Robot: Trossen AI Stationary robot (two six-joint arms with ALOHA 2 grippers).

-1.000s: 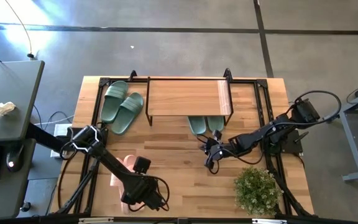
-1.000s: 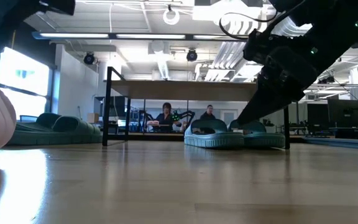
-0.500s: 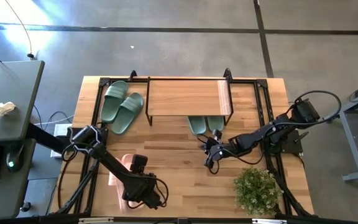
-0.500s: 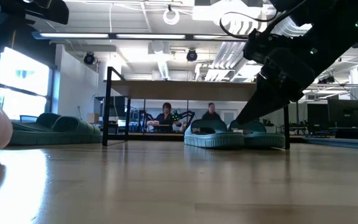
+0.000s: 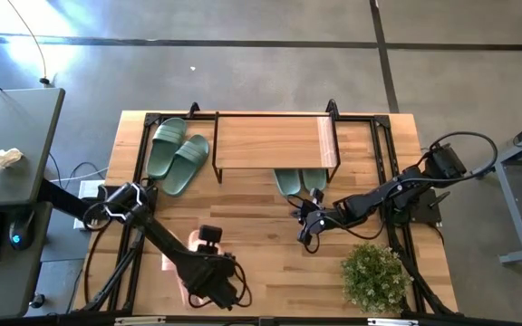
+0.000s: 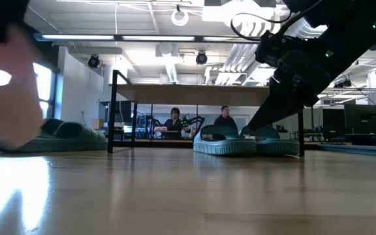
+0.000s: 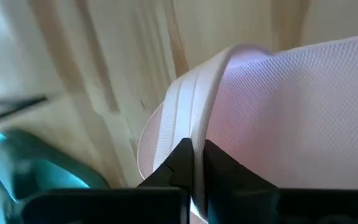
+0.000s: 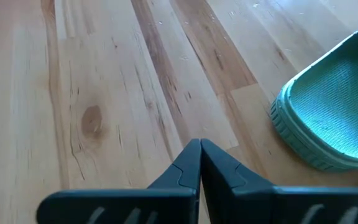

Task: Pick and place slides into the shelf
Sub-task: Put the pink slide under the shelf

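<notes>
My left gripper (image 7: 194,152), at the table's near left, is shut on a pale pink slide (image 5: 168,263), which shows as a pink blur (image 6: 5,85) at the left of the low view. One sage-green pair (image 5: 178,150) lies flat on the table left of the shelf (image 5: 275,140). Another green pair (image 5: 299,181) stands under the shelf's right end, also seen at table height (image 6: 240,140). My right gripper (image 5: 303,228) is shut and touches nothing, just short of that pair; one green slide (image 8: 328,118) lies ahead of it. My left gripper pinches a ribbed edge (image 7: 197,118) of the pink slide between its two fingers, beside the slide's textured face (image 7: 291,124). Whether that edge belongs to the strap or the sole cannot be told. The fingers come steeply from above. The slide is raised off the tabletop.
A potted green plant (image 5: 372,276) stands at the table's near right. The black frame rails (image 5: 141,154) run along both sides of the table. Bare wood lies between the two grippers. Two people (image 6: 198,123) sit in the room beyond the shelf.
My left gripper has shut on the pink slide and has risen a little. The slide, which lay on the table at the low view's left edge, is now lifted and fills more of that corner. My right arm has kept still.
</notes>
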